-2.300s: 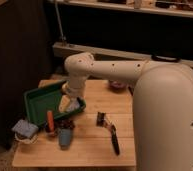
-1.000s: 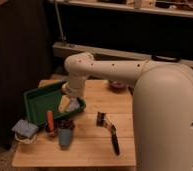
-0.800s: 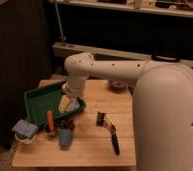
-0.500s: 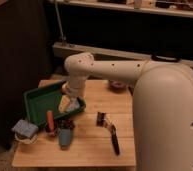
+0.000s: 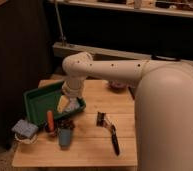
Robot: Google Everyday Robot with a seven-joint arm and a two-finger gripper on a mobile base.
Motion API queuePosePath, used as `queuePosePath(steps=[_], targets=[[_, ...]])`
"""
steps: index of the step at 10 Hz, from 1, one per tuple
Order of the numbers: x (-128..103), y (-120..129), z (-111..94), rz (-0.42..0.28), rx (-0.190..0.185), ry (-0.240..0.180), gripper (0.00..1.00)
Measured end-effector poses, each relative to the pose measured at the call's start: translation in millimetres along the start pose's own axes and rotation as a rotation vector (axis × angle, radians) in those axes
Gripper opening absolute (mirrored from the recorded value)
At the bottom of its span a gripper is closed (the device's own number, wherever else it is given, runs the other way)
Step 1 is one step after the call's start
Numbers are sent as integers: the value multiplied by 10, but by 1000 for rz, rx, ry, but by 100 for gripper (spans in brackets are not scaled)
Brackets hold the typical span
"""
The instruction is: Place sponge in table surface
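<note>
The hand (image 5: 66, 98) is held low over the right rim of the green tray (image 5: 37, 100), near the counter (image 5: 90, 147) at its left edge; whether it is apart or clamped cannot be told. A yellow piece at its tip is taken to be the sponge (image 5: 63, 105). It is at the tray rather than at bare wood. Against the earlier frames, only the arm has moved slightly.

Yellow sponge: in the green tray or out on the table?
Not on the table: the yellow sponge is over one corner of the green tray, directly under the gripper. Resting or held: cannot tell.
</note>
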Motion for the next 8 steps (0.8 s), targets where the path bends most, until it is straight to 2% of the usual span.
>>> queuePosePath(steps=[1,3,4,6,8], targets=[[-121,231,-45,-59,35,-22,80],[-355,610,-73,-156,109,-40,80],[-505,746,-69,-201,128,-51,80],[-709,811,-37,-249,134,-67,80],[-967,1025,62,-312,115,-84,80]])
